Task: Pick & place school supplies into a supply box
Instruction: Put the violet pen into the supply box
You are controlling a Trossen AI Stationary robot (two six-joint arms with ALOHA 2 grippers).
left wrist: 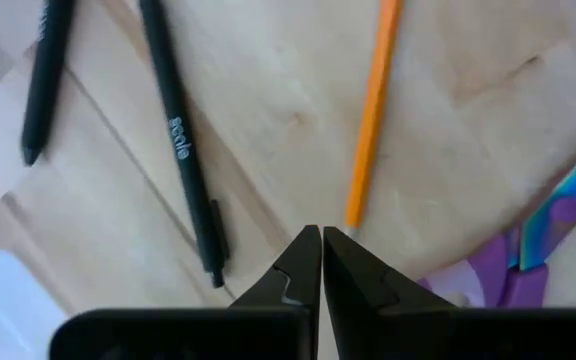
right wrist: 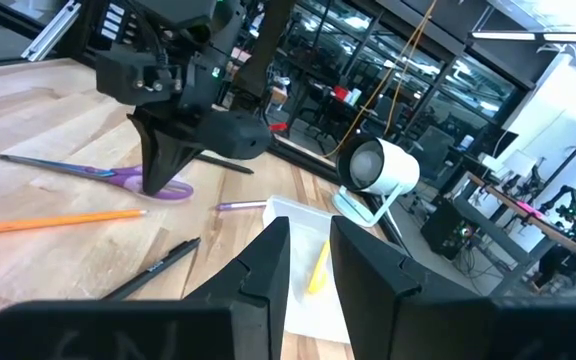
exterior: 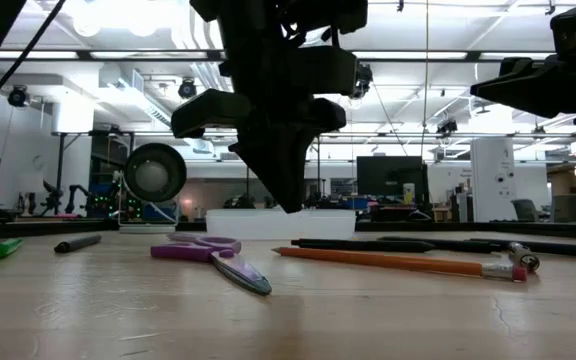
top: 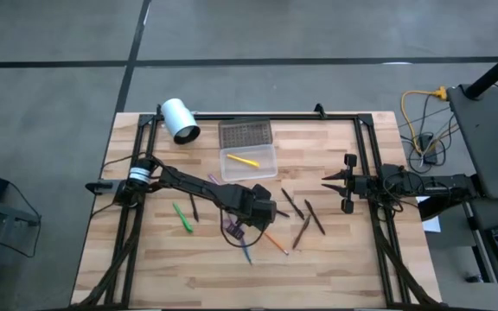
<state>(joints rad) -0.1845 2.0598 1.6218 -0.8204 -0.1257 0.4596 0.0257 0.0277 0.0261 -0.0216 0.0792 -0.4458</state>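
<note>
We see the scissors (left wrist: 513, 255) cut off at the frame edge (handles mostly hidden); pen lettering (left wrist: 178, 138) readable.

Work surface: wooden table (top: 335, 259) with loose items.

The left tool (top: 264, 210), fingers shut, stands over the table's middle. Purple scissors (top: 233, 228) and an orange pencil (top: 276, 242) lie just beside it; the green marker (top: 181, 217) lies farther off toward the left arm's base. Dark pens (top: 303, 223) lie between the left tool and the right tool (top: 346, 184). The clear supply box (top: 248, 161), holding a yellow pencil (top: 243, 160), and a white cylinder (top: 180, 120) sit beyond it.
</note>
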